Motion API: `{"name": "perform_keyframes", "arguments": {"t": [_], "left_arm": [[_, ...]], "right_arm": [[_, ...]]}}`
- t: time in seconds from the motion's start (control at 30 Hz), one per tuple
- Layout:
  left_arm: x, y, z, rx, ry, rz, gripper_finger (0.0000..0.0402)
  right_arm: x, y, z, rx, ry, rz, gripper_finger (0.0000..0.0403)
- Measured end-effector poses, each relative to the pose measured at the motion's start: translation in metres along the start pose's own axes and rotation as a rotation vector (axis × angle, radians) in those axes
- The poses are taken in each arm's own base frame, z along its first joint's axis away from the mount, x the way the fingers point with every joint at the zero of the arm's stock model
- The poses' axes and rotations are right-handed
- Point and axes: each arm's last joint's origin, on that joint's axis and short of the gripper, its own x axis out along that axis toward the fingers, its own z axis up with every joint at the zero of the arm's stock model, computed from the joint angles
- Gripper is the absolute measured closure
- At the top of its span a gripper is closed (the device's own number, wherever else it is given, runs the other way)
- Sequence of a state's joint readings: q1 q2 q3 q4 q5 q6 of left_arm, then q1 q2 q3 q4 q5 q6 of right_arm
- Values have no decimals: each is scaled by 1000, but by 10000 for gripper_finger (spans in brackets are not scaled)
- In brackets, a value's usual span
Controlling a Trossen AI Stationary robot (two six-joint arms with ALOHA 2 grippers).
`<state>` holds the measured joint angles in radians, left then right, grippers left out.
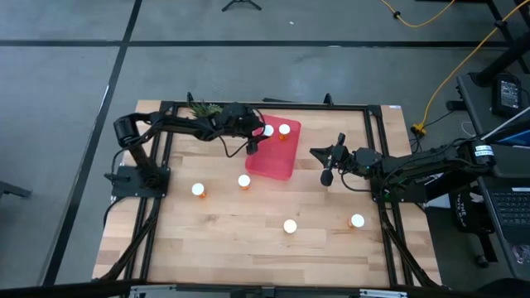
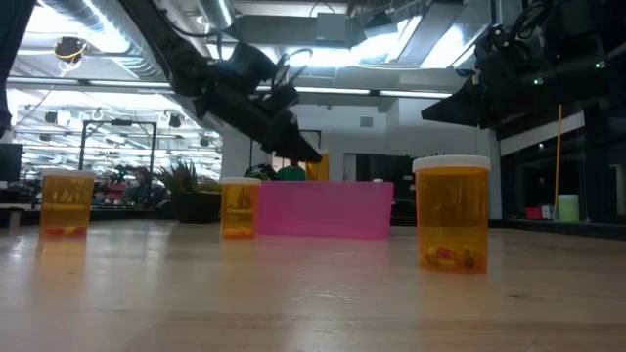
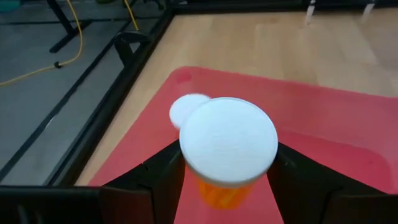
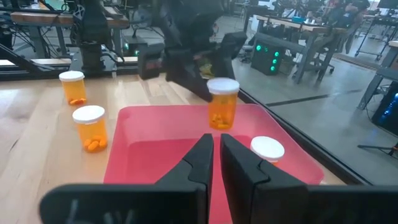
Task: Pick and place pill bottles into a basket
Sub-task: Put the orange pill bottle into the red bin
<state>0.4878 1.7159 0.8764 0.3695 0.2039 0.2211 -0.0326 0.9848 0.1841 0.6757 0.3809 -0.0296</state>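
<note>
Left wrist view shows the left gripper (image 3: 227, 186) with its jaws clamped on a pill bottle (image 3: 227, 149), held above the basket (image 3: 323, 124) beside one already inside, likely for release. Right gripper (image 4: 216, 155), jaws shut and empty, waits just beside the basket.

The table (image 1: 248, 240) is pale planked wood with a smooth, faintly shiny finish. On it, the red tray (image 4: 155, 140) looks like glossy plastic; the pill bottles (image 2: 452, 215) are translucent orange plastic, probably, with matt white caps.

A potted plant (image 1: 204, 108) sits at the wooden table's (image 1: 248, 240) far edge.
</note>
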Motion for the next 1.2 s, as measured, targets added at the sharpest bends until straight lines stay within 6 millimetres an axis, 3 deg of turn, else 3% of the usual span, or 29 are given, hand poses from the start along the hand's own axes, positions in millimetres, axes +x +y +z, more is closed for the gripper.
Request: {"name": "perform_keyframes", "arguments": {"t": [0.6, 1.2], "left_arm": [[26, 17, -31, -69, -6, 49, 196], [26, 18, -32, -73, 6, 48, 196]], "right_arm": [[0, 0, 0, 0, 1, 0, 368], [0, 0, 0, 0, 0, 0, 368]]}}
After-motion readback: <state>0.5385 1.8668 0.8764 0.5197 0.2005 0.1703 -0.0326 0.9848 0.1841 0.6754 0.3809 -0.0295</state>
